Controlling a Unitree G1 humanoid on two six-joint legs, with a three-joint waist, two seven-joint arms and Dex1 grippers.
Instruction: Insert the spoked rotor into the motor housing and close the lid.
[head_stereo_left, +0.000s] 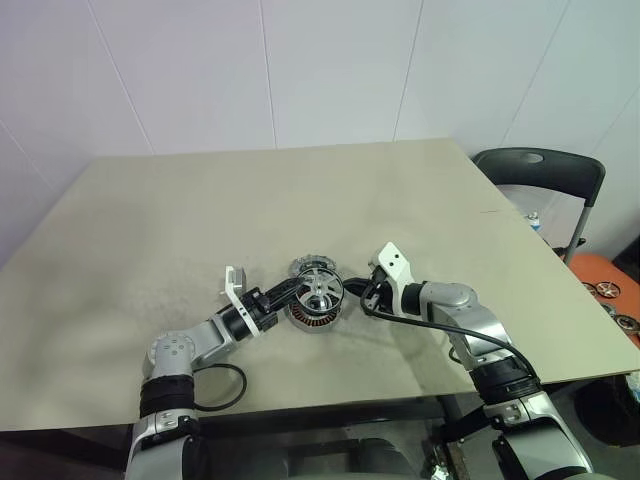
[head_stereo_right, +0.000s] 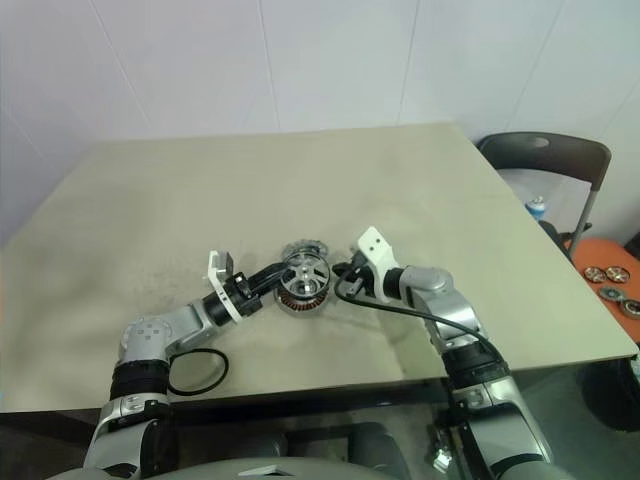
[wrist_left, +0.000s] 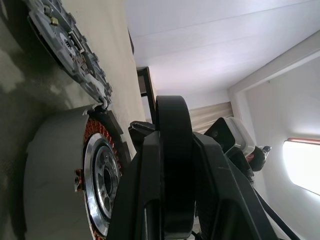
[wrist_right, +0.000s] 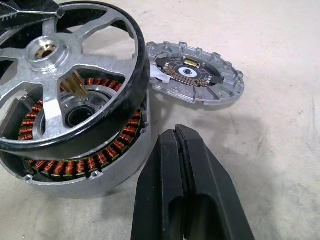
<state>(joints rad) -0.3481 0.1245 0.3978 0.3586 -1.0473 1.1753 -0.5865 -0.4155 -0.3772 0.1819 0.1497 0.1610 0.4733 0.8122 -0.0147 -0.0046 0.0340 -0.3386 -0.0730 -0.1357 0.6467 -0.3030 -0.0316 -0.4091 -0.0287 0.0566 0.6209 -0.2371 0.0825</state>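
Head views: the left gripper (head_stereo_left: 292, 291) is reaching across the beige table (head_stereo_left: 200, 210) and pinching the dark rim of the round spoked rotor (head_stereo_left: 320, 291), a metal wheel with silver spokes, holding it tilted over the squat silver motor housing (head_stereo_left: 312, 320).
Right arm: the right gripper (head_stereo_left: 366, 293) is resting just beside the housing, probably to steady it while the wheel is being seated.
Left wrist view: the black fingers (wrist_left: 170, 165) are clamping narrowly on the rim edge; the copper windings (wrist_left: 92, 132) of the housing are showing beside it.
Right wrist view: this claw (wrist_right: 181, 150) is pressed fully together and holding nothing; the rotor is hanging askew, wholly above the housing.
Lid: the grey notched-rim disc (wrist_right: 197, 75) is lying flat behind the housing, waiting.
Stage: insertion is seemingly still in progress.
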